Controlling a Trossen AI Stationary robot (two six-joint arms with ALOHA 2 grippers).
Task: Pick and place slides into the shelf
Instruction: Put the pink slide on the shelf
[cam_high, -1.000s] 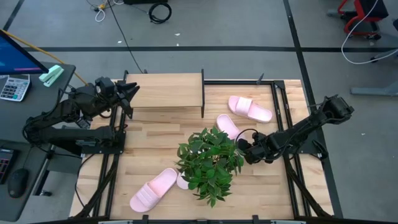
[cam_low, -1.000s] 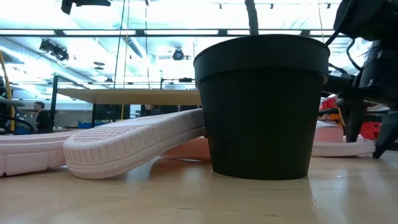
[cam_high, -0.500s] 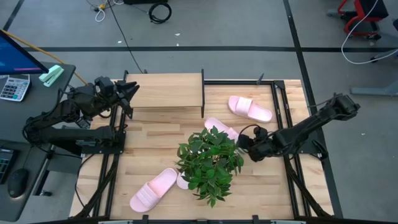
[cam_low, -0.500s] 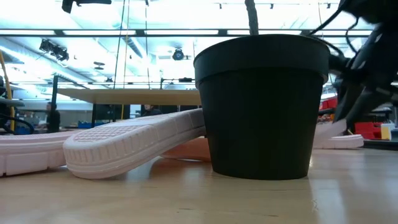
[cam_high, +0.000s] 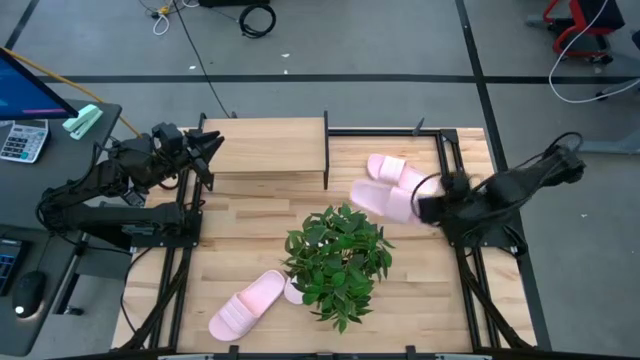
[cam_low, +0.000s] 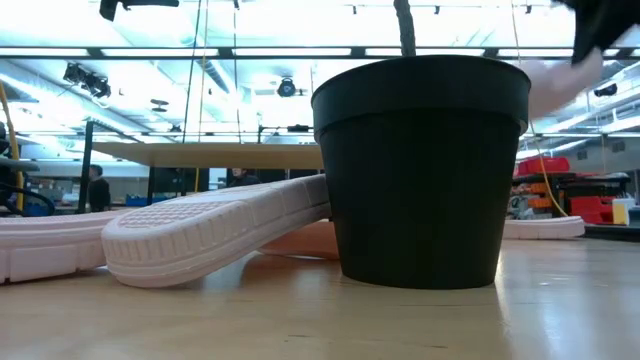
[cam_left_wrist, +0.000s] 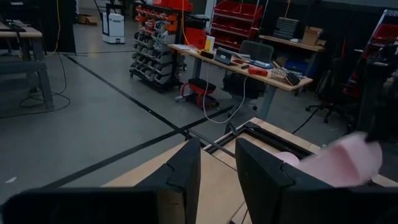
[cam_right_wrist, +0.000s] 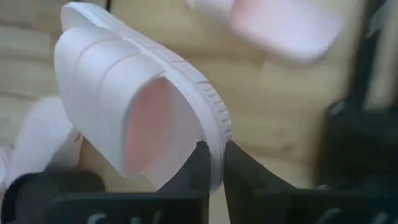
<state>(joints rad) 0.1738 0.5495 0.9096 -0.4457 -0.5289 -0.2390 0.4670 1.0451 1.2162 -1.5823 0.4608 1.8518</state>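
high: leafy green potted plant (cam_high: 338, 262) mid-table, between pale pink foam slides; right gripper (cam_high: 425, 207) carries one (cam_high: 383, 198), light-wood shelf (cam_high: 266, 146) beside left gripper (cam_high: 205, 152) | low: black pot (cam_low: 428, 170) blocks view | right wrist: fingers (cam_right_wrist: 200, 163) clenched on slide edge | left: fingers part-open, holding nothing

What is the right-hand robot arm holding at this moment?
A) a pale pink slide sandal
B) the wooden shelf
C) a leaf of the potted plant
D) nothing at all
A: the right gripper is pinched on the edge of a pink slide, lifted off the table beside the potted plant.
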